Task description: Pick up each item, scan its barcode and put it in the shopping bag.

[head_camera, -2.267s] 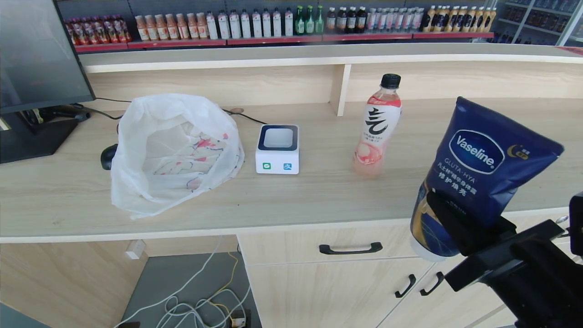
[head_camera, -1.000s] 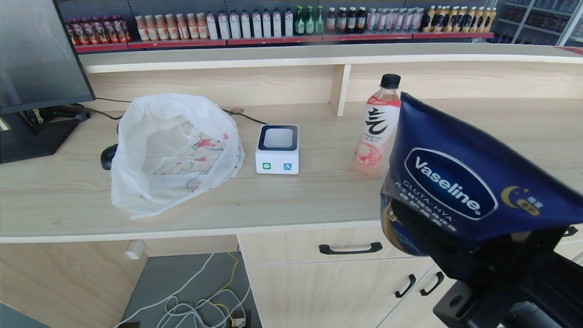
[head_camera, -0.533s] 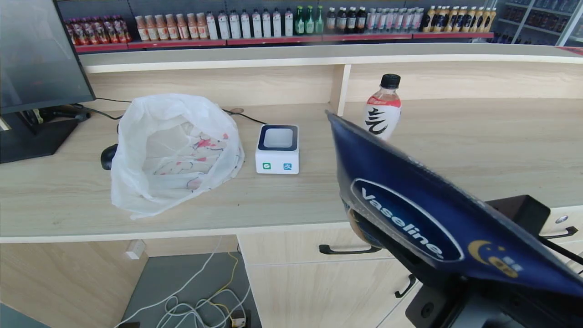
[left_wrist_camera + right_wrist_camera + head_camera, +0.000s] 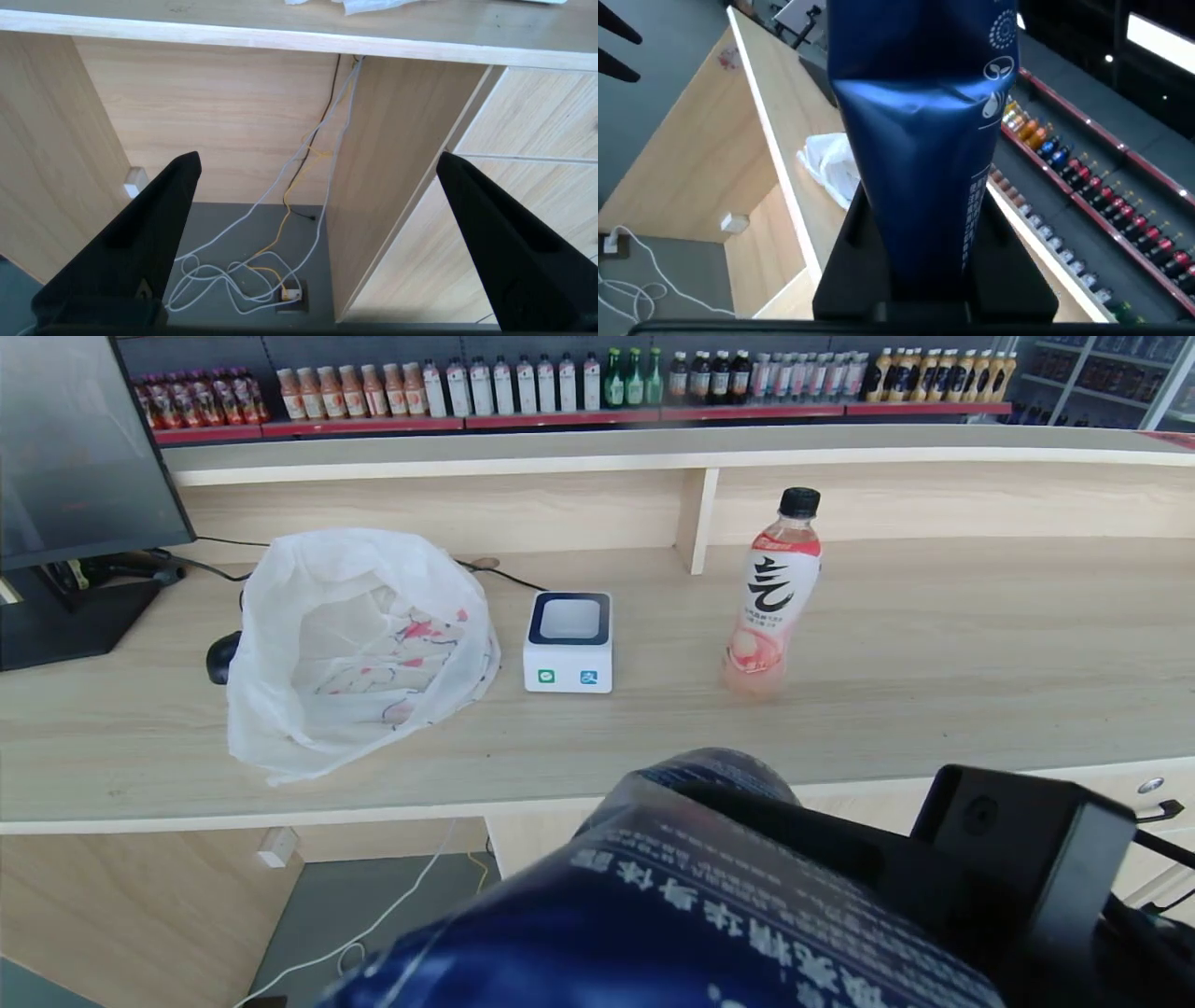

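Note:
My right gripper [image 4: 840, 859] is shut on a dark blue lotion tube [image 4: 672, 915], held in front of the counter edge, higher than and in front of the scanner. The tube lies tilted, its printed side facing up. In the right wrist view the same tube [image 4: 924, 121] stands between the fingers of that gripper [image 4: 924, 252]. A white scanner box [image 4: 569, 640] with a dark window sits mid-counter. The white shopping bag [image 4: 355, 653] lies open to its left. A pink drink bottle [image 4: 775, 597] stands upright to the right. My left gripper [image 4: 318, 252] is open in front of the counter.
A monitor [image 4: 75, 476] and a black mouse [image 4: 222, 656] are at the counter's left end. Drawers with black handles [image 4: 717, 847] sit under the counter, and loose cables [image 4: 252, 280] lie on the floor in the open bay. A divider [image 4: 695, 518] stands behind the scanner.
The right arm has swung the tube from upright at the right to higher up, centre and tilted over, turning its front label away. The bottle, scanner and bag have not moved.

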You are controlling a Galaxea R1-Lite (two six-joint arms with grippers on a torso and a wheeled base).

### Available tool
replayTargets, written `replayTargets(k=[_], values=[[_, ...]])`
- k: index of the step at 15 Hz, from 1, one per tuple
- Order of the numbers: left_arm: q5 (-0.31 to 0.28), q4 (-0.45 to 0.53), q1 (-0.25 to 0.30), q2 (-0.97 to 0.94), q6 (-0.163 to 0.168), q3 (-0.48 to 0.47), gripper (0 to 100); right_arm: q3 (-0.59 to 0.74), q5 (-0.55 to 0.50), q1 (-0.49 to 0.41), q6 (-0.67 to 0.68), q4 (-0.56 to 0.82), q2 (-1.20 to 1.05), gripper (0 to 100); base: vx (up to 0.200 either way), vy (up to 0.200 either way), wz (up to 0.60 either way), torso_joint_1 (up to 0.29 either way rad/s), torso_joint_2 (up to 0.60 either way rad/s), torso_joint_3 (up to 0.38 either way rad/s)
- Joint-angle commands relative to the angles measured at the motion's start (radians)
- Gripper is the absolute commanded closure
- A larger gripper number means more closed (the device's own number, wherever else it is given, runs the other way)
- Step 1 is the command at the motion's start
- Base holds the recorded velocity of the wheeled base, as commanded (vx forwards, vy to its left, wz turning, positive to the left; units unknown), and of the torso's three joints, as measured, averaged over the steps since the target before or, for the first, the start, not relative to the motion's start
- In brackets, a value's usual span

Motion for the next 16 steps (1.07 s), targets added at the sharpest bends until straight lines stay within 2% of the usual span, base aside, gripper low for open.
replayTargets(k=[1,5,9,12,15,16], values=[[0.001,0.0,0.0,0.0,-0.001,0.0,0,-0.023,0.0,-0.046,-0.065,-0.001,0.011,100,0.0,0.0,0.0,0.0,0.0,0.0],[0.001,0.0,0.0,0.0,-0.001,0.0,0,-0.014,0.002,-0.058,-0.103,-0.002,0.037,100,0.0,0.0,0.0,0.0,0.0,0.0],[0.001,0.0,0.0,0.0,-0.001,0.0,0,-0.017,-0.008,-0.08,-0.352,-0.001,0.062,100,0.0,0.0,0.0,0.0,0.0,0.0],[0.001,0.0,0.0,0.0,-0.001,0.0,0,-0.018,-0.015,-0.078,-0.428,-0.002,0.094,100,0.0,0.0,0.0,0.0,0.0,0.0],[0.001,0.0,0.0,0.0,-0.001,0.0,0,-0.061,-0.018,-0.078,-0.606,-0.005,0.091,100,0.0,0.0,0.0,0.0,0.0,0.0],[0.001,0.0,0.0,0.0,-0.001,0.0,0,-0.066,-0.034,-0.069,-0.622,-0.004,0.09,100,0.0,0.0,0.0,0.0,0.0,0.0]])
